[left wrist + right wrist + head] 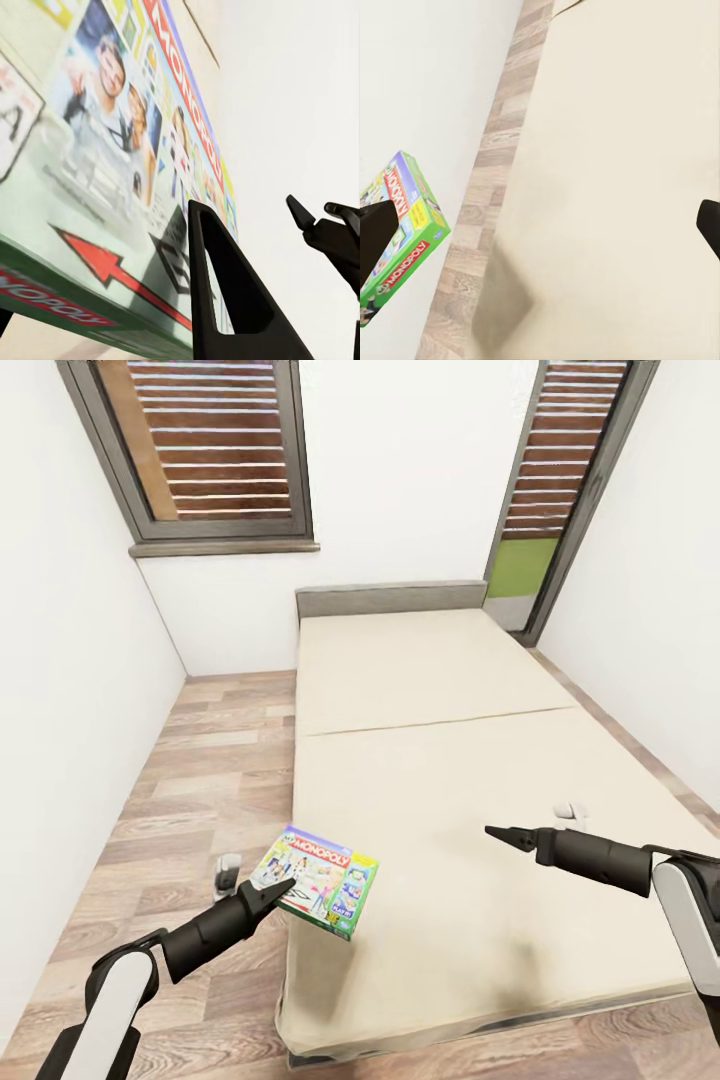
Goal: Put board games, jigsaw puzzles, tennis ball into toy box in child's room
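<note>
Monopoly box (flat, glossy card) pinched by left claw over beige bed; right claw spread.

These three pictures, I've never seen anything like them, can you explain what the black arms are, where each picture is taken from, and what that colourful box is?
It is a simulated robot with two arms, each ending in a two-fingered tool. The big picture is from a camera on its head, looking down at a beige bed in a room with a wood floor and two windows. The other two come from cameras near each wrist, looking along the fingers. The left tool is shut on a Monopoly board game, holding it over the bed's near corner. The left wrist view shows the box lid up close. The right tool hovers over the mattress holding nothing; whether it is open is hard to tell. Its camera sees the box from across the bed.
</note>
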Available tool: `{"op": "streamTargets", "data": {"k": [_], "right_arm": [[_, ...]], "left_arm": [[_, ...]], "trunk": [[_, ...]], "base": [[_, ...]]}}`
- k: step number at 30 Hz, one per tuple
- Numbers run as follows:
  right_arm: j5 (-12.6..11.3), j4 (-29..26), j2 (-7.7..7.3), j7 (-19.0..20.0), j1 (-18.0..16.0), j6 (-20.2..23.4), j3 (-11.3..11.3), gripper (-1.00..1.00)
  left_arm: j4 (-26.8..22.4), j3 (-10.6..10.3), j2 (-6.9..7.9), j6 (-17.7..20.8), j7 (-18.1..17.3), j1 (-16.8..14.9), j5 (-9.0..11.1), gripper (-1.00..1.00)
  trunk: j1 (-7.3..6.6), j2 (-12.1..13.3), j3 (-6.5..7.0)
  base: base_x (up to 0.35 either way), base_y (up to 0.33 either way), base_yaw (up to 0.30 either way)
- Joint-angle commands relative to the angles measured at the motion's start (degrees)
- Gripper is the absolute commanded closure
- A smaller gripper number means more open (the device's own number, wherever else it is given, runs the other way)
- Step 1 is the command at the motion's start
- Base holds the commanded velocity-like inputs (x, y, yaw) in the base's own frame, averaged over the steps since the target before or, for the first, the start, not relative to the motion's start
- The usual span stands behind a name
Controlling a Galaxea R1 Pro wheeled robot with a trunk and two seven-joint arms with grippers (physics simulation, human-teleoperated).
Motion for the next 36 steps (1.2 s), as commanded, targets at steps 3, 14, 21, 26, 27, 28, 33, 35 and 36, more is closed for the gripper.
{"op": "streamTargets", "data": {"k": [3,14,21,26,27,28,33,35,36], "right_arm": [[0.26,-0.01,0.02,0.43,-0.02,0.29,-0.02,-1.00],[0.25,-0.01,0.17,-0.02,-0.01,0.07,-0.61,-1.00],[0.06,-0.03,0.18,0.36,0.00,0.33,-0.37,-1.00],[-0.02,-0.05,0.19,0.48,0.00,0.36,-0.10,-1.00],[-0.02,-0.05,0.19,0.48,0.00,0.36,-0.10,-1.00],[-0.04,-0.03,0.16,0.51,0.00,0.36,-0.01,-1.00],[-0.10,-0.03,0.09,0.58,0.00,0.36,0.08,-1.00],[-0.12,-0.04,-0.01,0.61,0.00,0.36,0.08,-1.00],[-0.12,-0.04,-0.01,0.61,0.00,0.36,0.08,-1.00]], "left_arm": [[-0.02,0.05,-0.12,0.00,-0.49,0.21,-0.13,1.00],[-0.19,0.26,-0.21,-1.00,-0.46,0.52,0.08,1.00],[-0.28,0.27,-0.21,-1.79,-0.58,0.76,0.15,1.00],[-0.31,0.34,-0.18,-1.98,-0.84,0.85,0.18,1.00],[-0.31,0.34,-0.18,-1.98,-0.84,0.85,0.18,1.00],[-0.32,0.38,-0.15,-2.05,-0.93,0.90,0.18,1.00],[-0.32,0.37,-0.13,-2.11,-0.98,0.95,0.18,1.00],[-0.32,0.36,-0.12,-2.14,-1.00,0.96,0.19,1.00],[-0.32,0.36,-0.12,-2.14,-1.00,0.96,0.19,1.00]], "trunk": [[-0.67,1.20,0.51],[-3.09,5.61,2.48],[-4.62,8.42,3.74],[-5.72,10.42,4.63],[-5.94,10.82,4.81],[-6.16,11.23,4.99],[-7.26,13.23,5.90],[-7.70,14.03,6.29],[-7.92,14.43,6.48]], "base": [[0.000,0.000,0.000],[0.000,0.000,0.000],[0.000,0.000,0.000],[0.000,0.000,0.000],[0.000,0.000,0.000],[0.000,0.000,0.000],[0.000,0.000,0.000],[0.000,0.000,0.000],[0.000,0.000,0.000]]}}
